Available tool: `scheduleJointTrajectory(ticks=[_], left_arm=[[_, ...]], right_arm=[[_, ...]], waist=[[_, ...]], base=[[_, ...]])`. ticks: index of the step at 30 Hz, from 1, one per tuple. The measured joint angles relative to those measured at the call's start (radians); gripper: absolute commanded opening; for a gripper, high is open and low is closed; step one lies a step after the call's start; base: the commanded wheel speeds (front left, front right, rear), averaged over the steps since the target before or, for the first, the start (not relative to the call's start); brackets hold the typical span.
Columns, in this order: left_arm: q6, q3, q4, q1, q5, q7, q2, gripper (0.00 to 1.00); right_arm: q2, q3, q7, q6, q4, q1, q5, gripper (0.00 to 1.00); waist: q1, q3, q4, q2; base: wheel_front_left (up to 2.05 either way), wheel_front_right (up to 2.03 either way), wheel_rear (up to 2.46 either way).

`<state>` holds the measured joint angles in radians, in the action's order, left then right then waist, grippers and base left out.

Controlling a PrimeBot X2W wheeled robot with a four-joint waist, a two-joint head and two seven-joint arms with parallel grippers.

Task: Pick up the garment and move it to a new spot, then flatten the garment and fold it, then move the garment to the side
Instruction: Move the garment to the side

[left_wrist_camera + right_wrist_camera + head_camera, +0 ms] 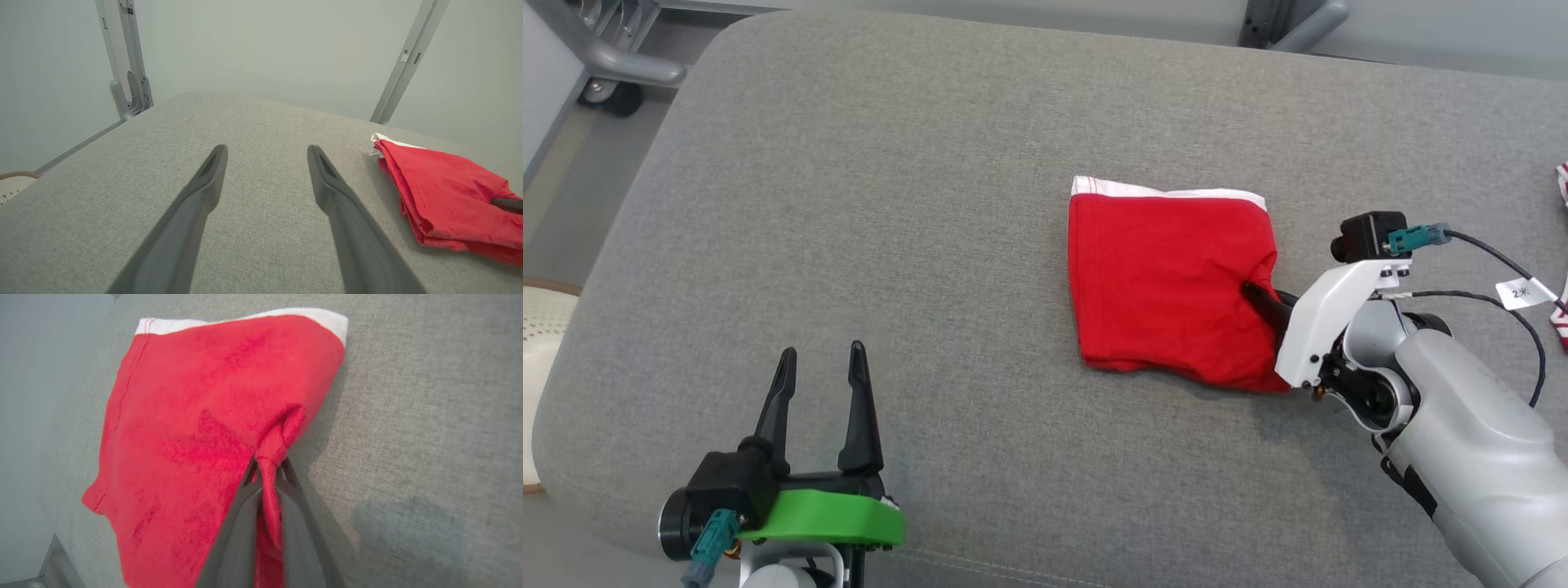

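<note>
The garment is a folded pair of red shorts with a white waistband, lying on the grey cushion right of centre. My right gripper is shut on a pinched ridge of its right edge; the right wrist view shows the red cloth bunched between the fingers. My left gripper stands open at the lower left, well apart from the garment, with nothing between its fingers. In the left wrist view the garment lies to the right of the left gripper.
Another red and white cloth peeks in at the right edge. A pale woven basket sits past the cushion's left edge. Grey metal frame legs stand at the far left, beyond the cushion.
</note>
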<state>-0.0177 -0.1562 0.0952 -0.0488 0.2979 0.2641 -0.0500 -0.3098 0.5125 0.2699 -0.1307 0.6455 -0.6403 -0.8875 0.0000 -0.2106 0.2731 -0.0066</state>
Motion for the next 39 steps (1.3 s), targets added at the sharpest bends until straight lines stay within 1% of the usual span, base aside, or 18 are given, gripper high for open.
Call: scheduleJointTrajectory(ticks=[8,16,24,28,29,33,36,39], left_arm=[[0.014,-0.018,-0.003,-0.031,-0.009,0.0,0.0,1.0],[0.029,-0.046,-0.002,-0.077,-0.038,0.0,0.001,1.0],[0.055,-0.044,0.013,-0.133,-0.077,0.0,-0.001,1.0],[0.068,-0.046,0.026,-0.165,-0.1,0.0,-0.007,1.0],[0.068,-0.046,0.026,-0.165,-0.1,0.0,-0.007,1.0],[0.076,-0.049,0.042,-0.191,-0.107,0.0,-0.008,1.0],[0.081,-0.049,0.05,-0.197,-0.114,0.0,-0.008,1.0],[0.081,-0.046,0.052,-0.197,-0.114,0.0,-0.008,1.0]], right_arm=[[-0.07,0.052,-0.029,0.0,-0.004,-0.044,-0.006,0.0],[-0.118,0.066,-0.054,0.0,-0.007,-0.091,-0.005,0.0],[-0.127,0.078,-0.081,0.0,-0.02,-0.13,-0.007,0.0],[-0.12,0.088,-0.095,0.0,-0.017,-0.153,-0.007,0.0],[-0.12,0.088,-0.095,0.0,-0.017,-0.153,-0.007,0.0],[-0.107,0.098,-0.116,0.0,0.001,-0.17,-0.012,0.0],[-0.106,0.11,-0.132,0.0,0.023,-0.178,-0.016,0.0],[-0.108,0.118,-0.137,0.0,0.03,-0.189,-0.015,0.0]], waist=[[0.0,-0.012,-0.071,0.0],[0.0,-0.033,-0.181,0.0],[0.0,-0.067,-0.327,0.0],[0.0,-0.091,-0.401,0.0],[0.0,-0.091,-0.401,0.0],[0.0,-0.125,-0.473,0.0],[0.0,-0.154,-0.5,0.0],[0.0,-0.162,-0.5,0.0]], base=[[0.0,0.0,0.0],[0.0,0.0,0.0],[0.0,0.0,0.0],[0.0,0.0,0.0],[0.0,0.0,0.0],[0.0,0.0,0.0],[0.0,0.0,0.0],[0.0,0.0,0.0]])
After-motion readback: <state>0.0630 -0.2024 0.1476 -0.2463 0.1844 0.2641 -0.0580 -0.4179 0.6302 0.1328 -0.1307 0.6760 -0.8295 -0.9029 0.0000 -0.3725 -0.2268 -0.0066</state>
